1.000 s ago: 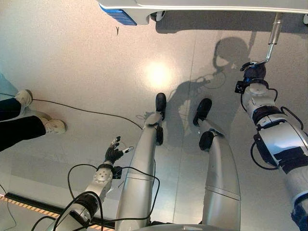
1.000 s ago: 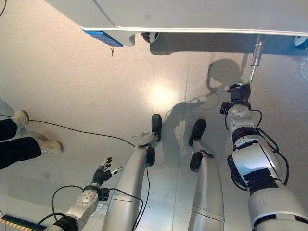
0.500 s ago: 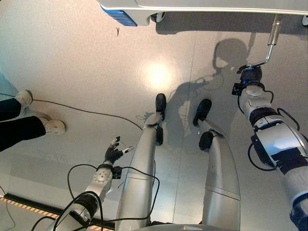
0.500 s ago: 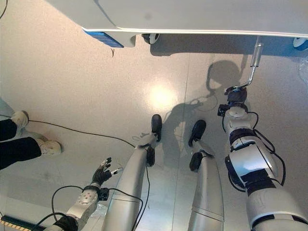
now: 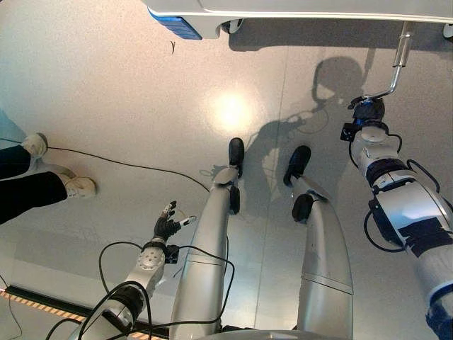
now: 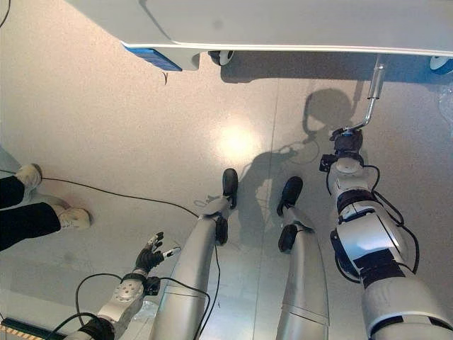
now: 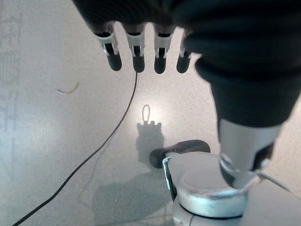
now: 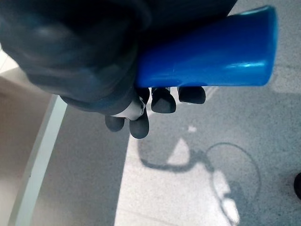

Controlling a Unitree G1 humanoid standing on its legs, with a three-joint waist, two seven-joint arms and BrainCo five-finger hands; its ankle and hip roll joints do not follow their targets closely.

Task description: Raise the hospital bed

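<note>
The right hand point(image 8: 94, 61) is clenched round the blue grip point(image 8: 207, 52) of the crank point(image 5: 396, 64) under the bed point(image 6: 283, 28), so turning it round comes next, I'd say.

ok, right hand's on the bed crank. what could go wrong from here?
The right hand is curled round the blue handle with the handle's end sticking out, so it could slip off mid-turn. The crank swings low beside the bed, near the floor. A person stands nearby.

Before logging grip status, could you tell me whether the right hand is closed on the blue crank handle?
Yes, the right hand has its fingers curled around the blue handle.
</note>
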